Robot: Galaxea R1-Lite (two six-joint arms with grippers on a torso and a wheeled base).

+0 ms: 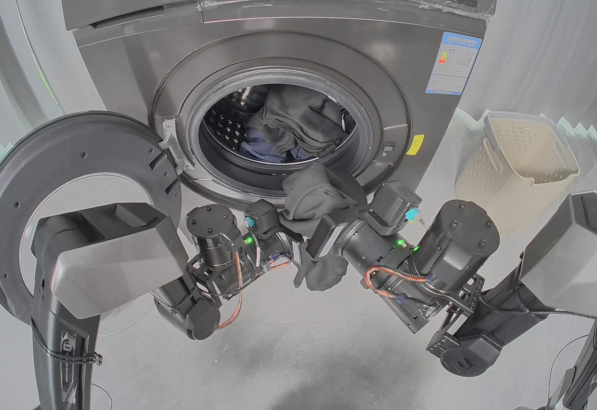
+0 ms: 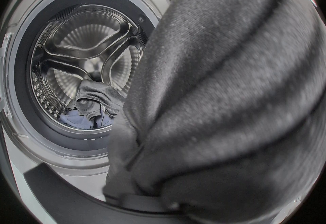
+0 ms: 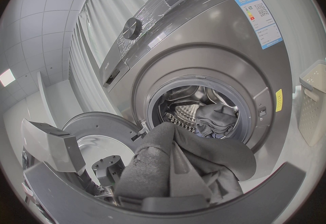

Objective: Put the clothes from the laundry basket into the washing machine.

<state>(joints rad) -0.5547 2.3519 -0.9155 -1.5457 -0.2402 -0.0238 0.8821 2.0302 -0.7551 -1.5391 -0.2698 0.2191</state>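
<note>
The grey washing machine (image 1: 398,63) stands in front of me with its round door (image 1: 74,162) swung open to the left. Inside the drum lie a dark grey garment (image 1: 298,119) and a blue one (image 1: 261,150). A thick dark grey garment (image 1: 311,193) hangs just below and in front of the drum opening. My left gripper (image 1: 297,251) and right gripper (image 1: 324,226) meet under it, the right one shut on its bunched cloth and the left one still closing on it. The cloth covers only part of both grippers. This same dark grey garment (image 2: 231,99) looms close in the left wrist view. It also drapes over my right gripper (image 3: 169,201).
The cream laundry basket (image 1: 535,162) stands on the floor to the right of the machine and looks empty inside. The open door takes up the floor space at the left. Bare grey floor (image 1: 298,343) lies below the arms.
</note>
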